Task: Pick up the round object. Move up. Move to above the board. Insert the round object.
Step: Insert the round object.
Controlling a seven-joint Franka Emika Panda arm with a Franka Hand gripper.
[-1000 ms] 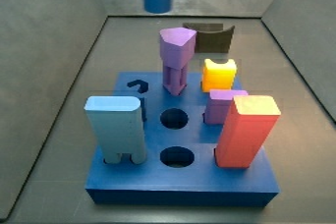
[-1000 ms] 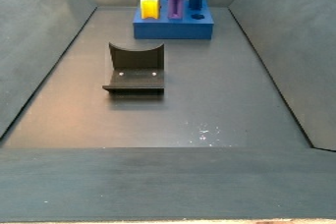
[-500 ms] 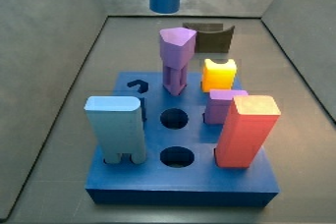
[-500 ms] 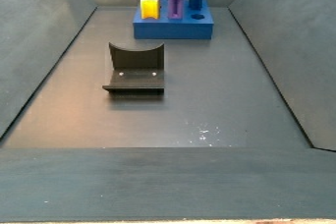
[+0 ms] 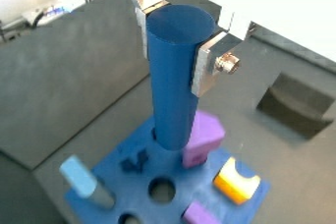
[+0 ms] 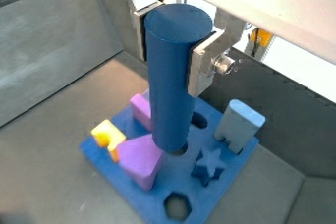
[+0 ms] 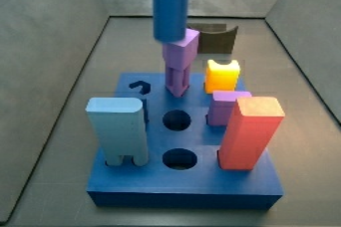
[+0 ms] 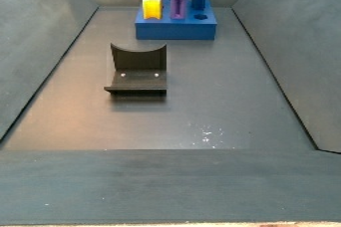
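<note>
The round object, a tall dark blue cylinder, hangs upright between the silver fingers of my gripper, which is shut on its upper end. Both wrist views show that grip, and the gripper has the board right beneath the peg. In a side view the round object hangs over the back of the board, its lower end level with the top of the purple triangular peg. Two round holes lie open in the middle. The gripper itself is above that view's edge.
On the board stand a light-blue block, a red block, a yellow peg and a small purple peg. The dark fixture stands on the floor away from the board. Grey walls slope up around the floor.
In the side view the round object has come lower and nearer, from near the top edge to over the board's back. The pegs on the board have not moved.
</note>
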